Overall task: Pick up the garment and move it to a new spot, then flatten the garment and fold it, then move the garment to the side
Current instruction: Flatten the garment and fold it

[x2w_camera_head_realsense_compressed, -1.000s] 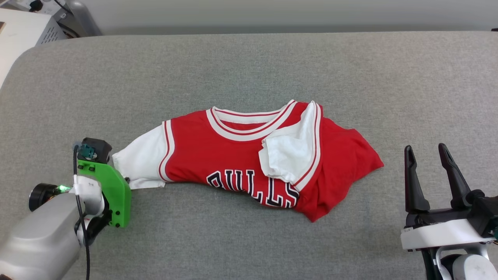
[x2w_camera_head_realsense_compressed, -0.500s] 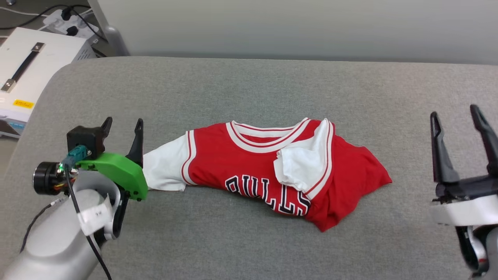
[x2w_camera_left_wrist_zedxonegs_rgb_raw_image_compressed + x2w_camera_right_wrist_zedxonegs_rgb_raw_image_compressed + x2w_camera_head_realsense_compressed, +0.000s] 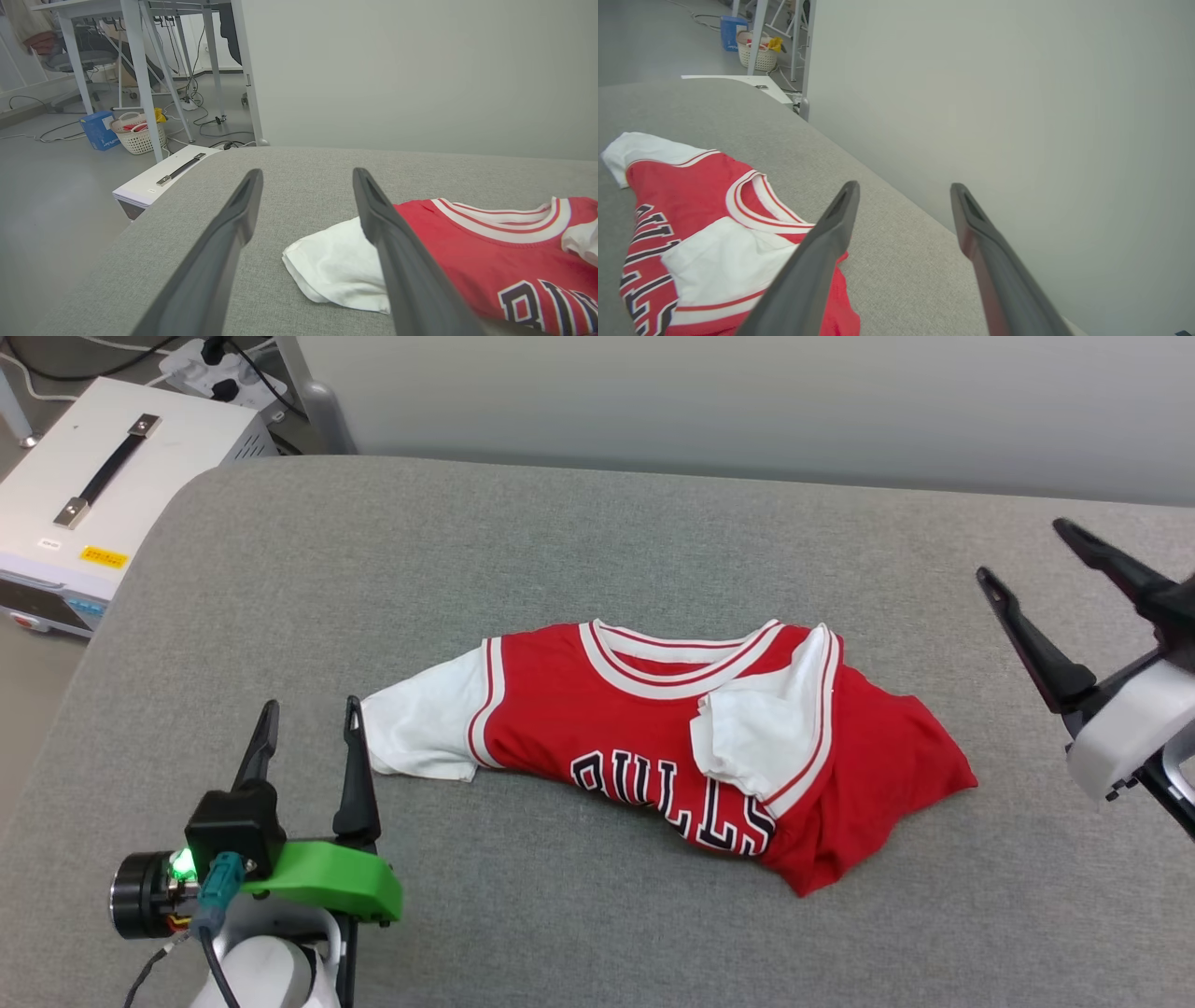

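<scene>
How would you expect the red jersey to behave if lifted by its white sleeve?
Probably floppy: the jersey lies rumpled with one sleeve folded over its chest, so it should drape and unfold. It looks thin, so likely light; pushing would probably bunch it.

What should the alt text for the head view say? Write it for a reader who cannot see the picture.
A red shirt with white sleeves lies rumpled on a grey padded table, one sleeve spread left, the other folded over the chest. Both grippers stand open and empty: the left gripper near the spread sleeve, the right gripper farther off.
</scene>
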Robot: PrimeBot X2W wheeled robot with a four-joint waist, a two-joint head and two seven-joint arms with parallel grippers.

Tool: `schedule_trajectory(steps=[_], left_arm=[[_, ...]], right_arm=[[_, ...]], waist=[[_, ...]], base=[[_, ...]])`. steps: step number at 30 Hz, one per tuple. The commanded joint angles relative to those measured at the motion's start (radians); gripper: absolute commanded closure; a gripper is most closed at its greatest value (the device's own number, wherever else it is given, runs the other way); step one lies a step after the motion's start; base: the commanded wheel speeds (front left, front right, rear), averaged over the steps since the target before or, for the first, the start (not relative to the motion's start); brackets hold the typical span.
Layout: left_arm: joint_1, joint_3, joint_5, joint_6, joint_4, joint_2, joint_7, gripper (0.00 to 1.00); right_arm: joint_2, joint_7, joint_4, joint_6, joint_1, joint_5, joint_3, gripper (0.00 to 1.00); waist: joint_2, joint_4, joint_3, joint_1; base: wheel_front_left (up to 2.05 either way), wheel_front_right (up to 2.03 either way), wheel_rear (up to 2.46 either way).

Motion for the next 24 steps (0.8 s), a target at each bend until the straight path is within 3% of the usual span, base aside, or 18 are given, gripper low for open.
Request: schedule_trajectory(steps=[1,5,11,15,24], left_arm=[[0.024,0.018,0.032,-0.015,-0.008,-0.022,-0.006,0.00],[0.046,0.067,0.096,-0.045,-0.022,-0.081,-0.006,0.00],[0.045,0.123,0.170,-0.100,-0.035,-0.164,-0.006,0.00],[0.025,0.161,0.211,-0.143,-0.041,-0.214,-0.006,0.00],[-0.010,0.229,0.286,-0.220,-0.029,-0.296,-0.006,0.00]], right_arm=[[-0.043,0.077,-0.010,-0.001,-0.046,0.063,0.053,0.00],[-0.140,0.327,-0.028,-0.001,-0.135,0.242,0.205,0.00],[-0.184,0.638,-0.001,-0.001,-0.227,0.415,0.363,0.00],[-0.164,0.700,0.080,-0.001,-0.286,0.430,0.437,0.00],[-0.075,0.656,0.348,-0.001,-0.331,0.447,0.631,0.00]], waist=[[0.0000,0.003,0.014,0.0000],[0.0000,0.009,0.045,0.0000],[0.0000,0.024,0.101,0.0000],[0.0000,0.041,0.152,0.0000],[0.0000,0.070,0.214,0.0000]], base=[[0.00,0.00,0.00],[0.00,0.00,0.00],[0.00,0.00,0.00],[0.00,0.00,0.00],[0.00,0.00,0.00]])
